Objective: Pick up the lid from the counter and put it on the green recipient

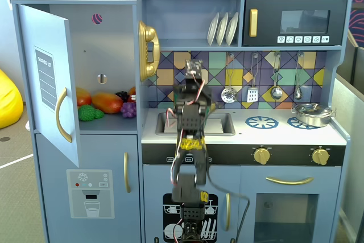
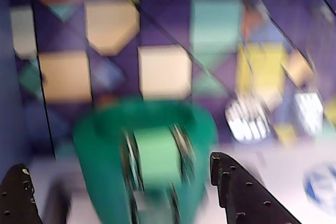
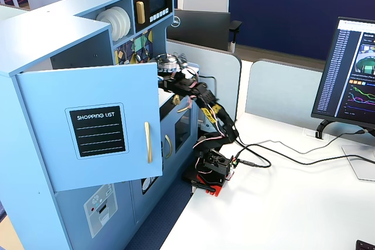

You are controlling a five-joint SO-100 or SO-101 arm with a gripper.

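The green recipient (image 2: 147,156), a dark-green pot with a lighter ribbed strap handle facing the camera, fills the blurred wrist view in front of the tiled back wall. My gripper (image 2: 118,163) is open and empty. Its black fingers (image 2: 241,192) stand wide apart at the bottom corners, one on each side of the pot and closer to the camera than it. In a fixed view the arm (image 1: 190,118) reaches over the sink and hides the pot. The lid shows in no view.
A silver pan (image 1: 311,113) sits on the right blue burner ring; the left ring (image 1: 261,122) is bare. Utensils (image 1: 253,92) hang on the back wall. The fridge door (image 1: 48,78) stands open at the left. The sink (image 1: 224,123) lies behind the arm.
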